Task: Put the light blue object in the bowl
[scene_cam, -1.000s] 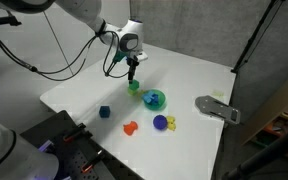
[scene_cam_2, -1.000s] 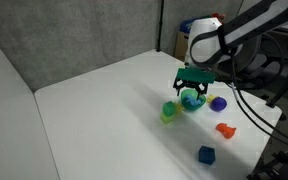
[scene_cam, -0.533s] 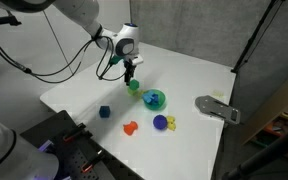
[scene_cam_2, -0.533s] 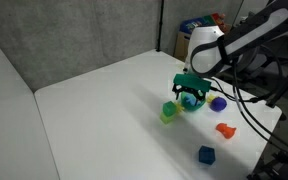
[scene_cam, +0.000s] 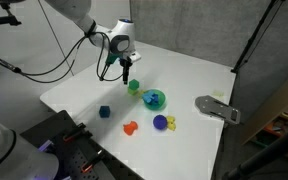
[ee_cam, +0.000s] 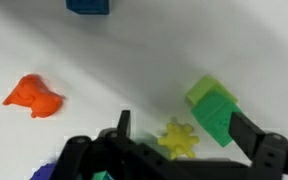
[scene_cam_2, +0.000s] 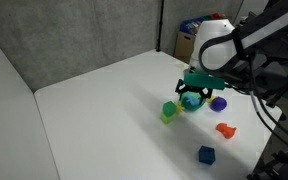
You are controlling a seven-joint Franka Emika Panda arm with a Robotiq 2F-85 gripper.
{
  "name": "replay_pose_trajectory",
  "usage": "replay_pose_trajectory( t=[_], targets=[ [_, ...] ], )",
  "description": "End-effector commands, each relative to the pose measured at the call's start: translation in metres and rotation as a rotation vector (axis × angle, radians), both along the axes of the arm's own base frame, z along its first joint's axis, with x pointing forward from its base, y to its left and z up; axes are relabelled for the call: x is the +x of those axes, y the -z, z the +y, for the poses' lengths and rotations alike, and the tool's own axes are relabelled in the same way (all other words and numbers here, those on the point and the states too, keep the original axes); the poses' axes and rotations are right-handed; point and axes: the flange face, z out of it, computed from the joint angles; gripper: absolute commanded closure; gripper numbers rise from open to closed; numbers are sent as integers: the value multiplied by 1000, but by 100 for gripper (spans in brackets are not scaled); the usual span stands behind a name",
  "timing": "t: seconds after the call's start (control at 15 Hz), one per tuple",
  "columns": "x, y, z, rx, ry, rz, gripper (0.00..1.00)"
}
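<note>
The green bowl (scene_cam: 155, 99) stands mid-table and looks teal-blue inside. It shows partly behind the gripper in an exterior view (scene_cam_2: 191, 101). No separate pale blue block shows on the table, and I cannot tell whether the blue in the bowl is the block. My gripper (scene_cam: 128, 78) hangs open and empty above the table, just beside the bowl and over a small green block (scene_cam: 134, 87). In the wrist view the open jaws (ee_cam: 182, 122) frame the green block (ee_cam: 216, 108) and a yellow gear toy (ee_cam: 178, 138).
A purple ball (scene_cam: 160, 122), an orange toy (scene_cam: 130, 127) and a dark blue cube (scene_cam: 104, 112) lie near the table's front. A grey device (scene_cam: 217, 108) sits at the table's edge. A grey wall backs the table.
The gripper has risen a little and drifted slightly away from the bowl, staying open. The toys and bowl have not moved.
</note>
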Motion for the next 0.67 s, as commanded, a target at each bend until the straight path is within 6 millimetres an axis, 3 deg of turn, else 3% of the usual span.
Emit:
replay_pose_trajectory(
  t=[0.0,0.6],
  targets=[
    [-31,-48,-24,15,-131,-13,0],
    [-101,-171,-81,-10,-417,20,0]
  ],
)
